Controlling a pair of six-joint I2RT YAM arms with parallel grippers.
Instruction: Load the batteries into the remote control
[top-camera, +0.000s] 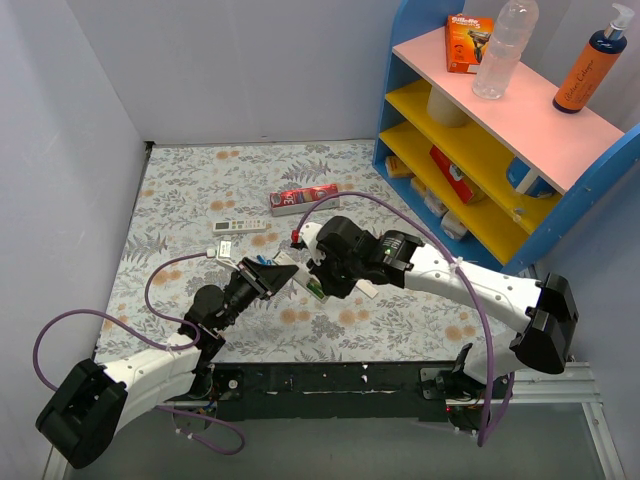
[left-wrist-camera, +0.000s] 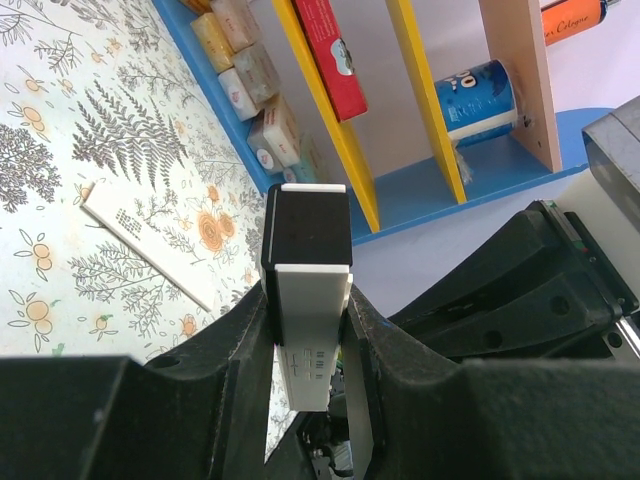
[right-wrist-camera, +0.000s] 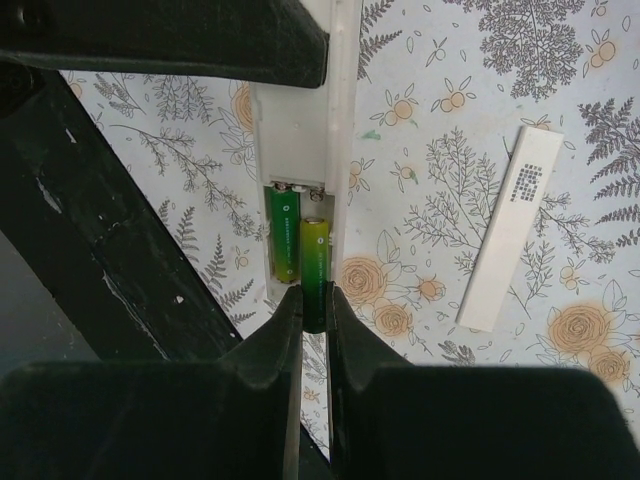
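The remote control (left-wrist-camera: 311, 335), a white bar with a black end, stands clamped between the fingers of my left gripper (left-wrist-camera: 309, 292), which is shut on it. In the right wrist view the remote (right-wrist-camera: 295, 130) shows its open battery bay. One green battery (right-wrist-camera: 283, 235) lies in the bay's left slot. A second, yellow-green battery (right-wrist-camera: 314, 255) sits in the right slot with its near end pinched by my right gripper (right-wrist-camera: 314, 302), shut on it. From above, the left gripper (top-camera: 262, 275) and right gripper (top-camera: 318, 288) meet at mid-table.
A thin white cover strip (right-wrist-camera: 508, 240) lies on the floral cloth beside the remote, the same strip (left-wrist-camera: 148, 250) showing in the left wrist view. Another white bar with coloured buttons (top-camera: 240, 226) and a red carton (top-camera: 305, 200) lie further back. A blue shelf unit (top-camera: 500, 150) stands right.
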